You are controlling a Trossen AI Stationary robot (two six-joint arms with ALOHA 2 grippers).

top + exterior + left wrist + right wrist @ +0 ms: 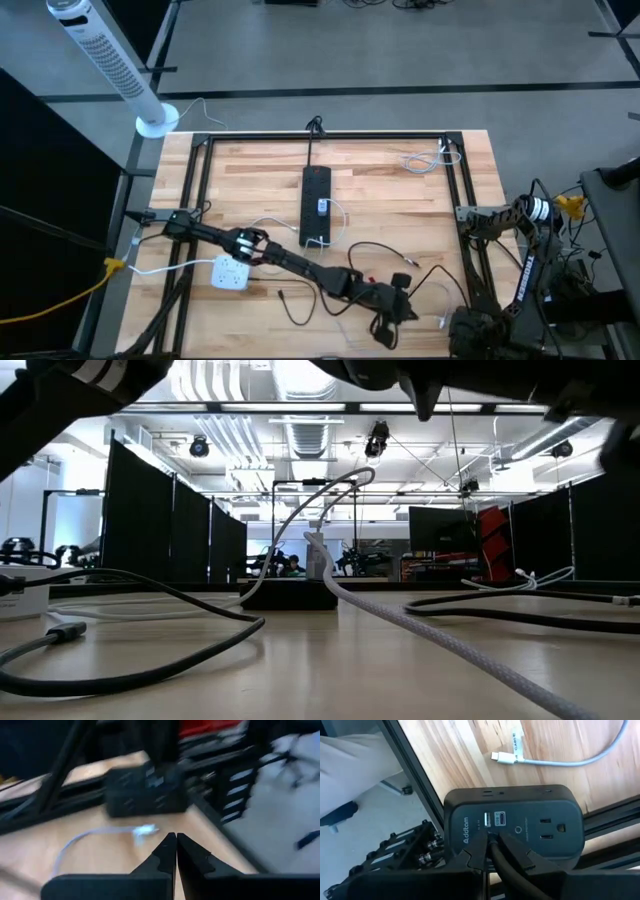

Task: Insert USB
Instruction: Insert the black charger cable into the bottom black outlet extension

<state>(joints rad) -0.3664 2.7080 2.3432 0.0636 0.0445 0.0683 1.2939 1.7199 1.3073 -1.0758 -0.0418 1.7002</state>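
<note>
- The right gripper point(493, 845) has its 2 fingers closed on a dark USB cable point(503, 868) directly in front of the black charging block point(520, 815).
- The cable's long axis runs along the line of the fingers. Its plug end points straight at the block's face, just below the USB-A port point(487, 819).
- The fingers cover the plug's tip, so it cannot be told whether it touches the block or has entered a port.
- Beside the USB-A port on the same face are 1 USB-C port point(500, 818) and 1 mains outlet point(552, 830).
- The block sits on a black frame rail point(607, 817) at the table's edge, with wood beyond it and floor off to one side.
- Beyond the block, a white cable point(560, 762) lies on the wood. Its connector point(500, 757) is apart from the block.
- The left gripper point(176, 842) is pressed shut on nothing and faces the block across wood with a white cable on it.
- The left wrist view is blurred, so the block point(145, 790) and a white cable point(100, 837) in front of it show only as shapes.
- From above, the left gripper point(385, 328) sits low over loose dark cables. The right arm point(500, 215) reaches over the frame rail at the table's right edge, and the block is hard to make out beneath it.
- In the low view both arms are cut off at the top, and neither the block nor the plug can be picked out.
</note>
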